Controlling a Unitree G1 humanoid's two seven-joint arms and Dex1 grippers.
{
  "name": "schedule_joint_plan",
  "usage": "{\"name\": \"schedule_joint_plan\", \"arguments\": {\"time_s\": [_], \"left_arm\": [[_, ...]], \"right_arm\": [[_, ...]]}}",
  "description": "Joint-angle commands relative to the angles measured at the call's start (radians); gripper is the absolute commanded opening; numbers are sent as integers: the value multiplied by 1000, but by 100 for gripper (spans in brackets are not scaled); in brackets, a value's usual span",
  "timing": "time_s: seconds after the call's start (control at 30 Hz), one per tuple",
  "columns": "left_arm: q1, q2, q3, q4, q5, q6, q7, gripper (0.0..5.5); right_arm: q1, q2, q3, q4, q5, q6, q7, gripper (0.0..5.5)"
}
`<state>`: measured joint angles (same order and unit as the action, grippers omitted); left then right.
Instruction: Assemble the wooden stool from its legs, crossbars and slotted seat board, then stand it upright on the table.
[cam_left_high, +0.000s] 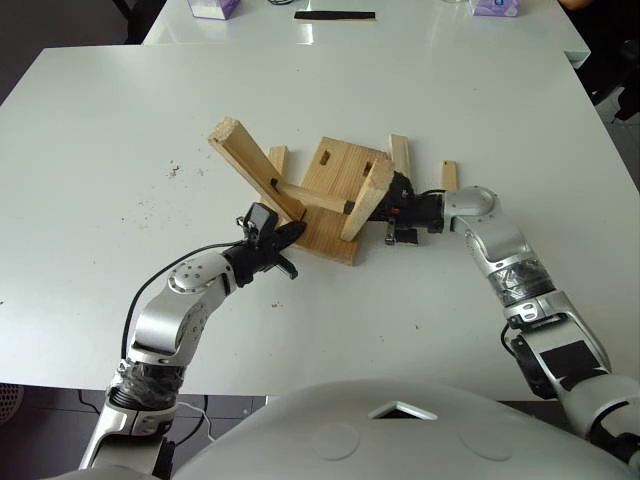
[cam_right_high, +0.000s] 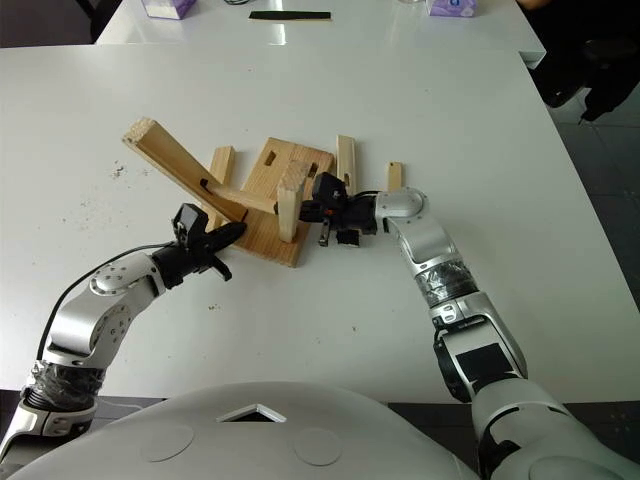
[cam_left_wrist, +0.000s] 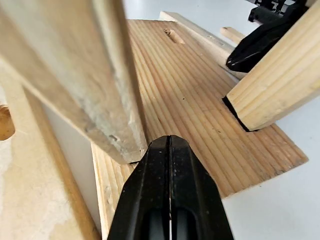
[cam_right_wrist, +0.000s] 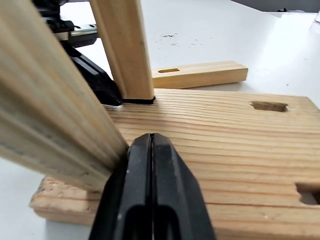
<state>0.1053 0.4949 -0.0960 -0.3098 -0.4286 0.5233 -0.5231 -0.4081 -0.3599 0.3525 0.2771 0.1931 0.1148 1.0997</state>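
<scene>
Two grippers meet the half-built stool, each with its fingers pressed fully together and nothing held between them. The left gripper (cam_left_high: 293, 232) has its closed tip on the near left part of the seat board (cam_left_high: 330, 235), right at the foot of the left leg (cam_left_high: 250, 160). The right gripper (cam_right_high: 325, 190) comes in from the right side and lays its closed tip on the board against the foot of the right leg (cam_left_high: 368, 198). The seat board lies near the middle of the table (cam_left_high: 120, 120), slotted face up, with an open slot (cam_left_high: 325, 157) showing toward its far edge. Both fitted legs lean instead of standing straight: the left one tilts far out to the left and away, and the right one tilts less. A crossbar (cam_left_high: 312, 195) runs between them above the board. Just beyond the board's far left corner lies a loose leg (cam_left_high: 277, 158), another loose leg (cam_left_high: 400, 152) lies at its far right corner, and a short wooden piece (cam_left_high: 450, 175) rests farther right, near the right arm. A few wood crumbs (cam_left_high: 175, 170) dot the table well to the left.
</scene>
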Motion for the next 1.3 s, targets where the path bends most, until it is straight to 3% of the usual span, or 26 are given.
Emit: {"name": "schedule_joint_plan", "arguments": {"time_s": [0.03, 0.33, 0.5, 0.63, 0.97, 1.3], "left_arm": [[-19, 9, 27, 32, 33, -12, 0, 0], [-65, 6, 62, 95, 82, -38, 5, 0], [-82, 16, 125, 118, 66, -47, -5, 0], [-37, 24, 236, 53, -48, -12, -53, 0], [201, 123, 346, -75, -103, 51, -142, 0], [207, 45, 166, -59, -35, 45, -106, 0]], "right_arm": [[62, -15, 52, -128, -10, 27, 38, 2], [158, 38, 103, -295, 8, 141, -31, 2], [113, 11, -30, -319, 49, 162, -86, 2], [-42, -13, -123, -122, -10, 84, -160, 2], [-335, 62, -95, 602, -243, -237, -355, 2], [-326, 67, -43, 646, -284, -282, -170, 2]]}}
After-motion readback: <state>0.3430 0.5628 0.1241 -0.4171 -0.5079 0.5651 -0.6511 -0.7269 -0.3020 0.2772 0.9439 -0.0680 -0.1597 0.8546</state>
